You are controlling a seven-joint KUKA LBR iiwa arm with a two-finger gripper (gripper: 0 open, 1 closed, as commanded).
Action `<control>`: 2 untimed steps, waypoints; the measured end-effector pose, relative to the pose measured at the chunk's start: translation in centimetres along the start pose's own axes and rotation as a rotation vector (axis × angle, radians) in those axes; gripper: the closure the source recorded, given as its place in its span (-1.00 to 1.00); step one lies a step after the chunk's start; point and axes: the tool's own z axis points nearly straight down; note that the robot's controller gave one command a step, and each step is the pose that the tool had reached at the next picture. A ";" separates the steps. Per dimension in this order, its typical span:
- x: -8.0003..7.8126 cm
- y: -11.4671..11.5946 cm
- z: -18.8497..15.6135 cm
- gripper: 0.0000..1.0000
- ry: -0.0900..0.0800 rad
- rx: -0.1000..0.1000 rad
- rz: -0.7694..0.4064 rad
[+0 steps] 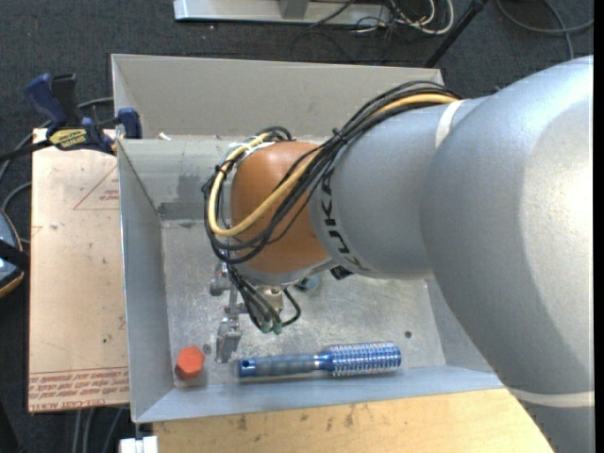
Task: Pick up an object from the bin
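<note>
The tool (226, 340) hangs low in the scratched grey metal bin (142, 281), near a small orange block (190, 363), dark carpet (57, 26) around; whether it is open or closed cannot be told.

Black cables (408, 8) tangle beside a grey stand base (236, 9) on dark carpet (57, 26).

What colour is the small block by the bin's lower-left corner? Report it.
The block is orange-red, clearest in the camera view.

Blue hairbrush (316, 361) lies flat along the bin (142, 281) near wall, bristle head right; a small orange block (190, 363) sits just beside its handle tip.
</note>
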 end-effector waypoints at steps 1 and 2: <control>2.6 -9.2 -0.6 -1.00 0.002 0.006 0.032; 2.6 -8.1 4.5 -1.00 -0.011 -0.001 -0.031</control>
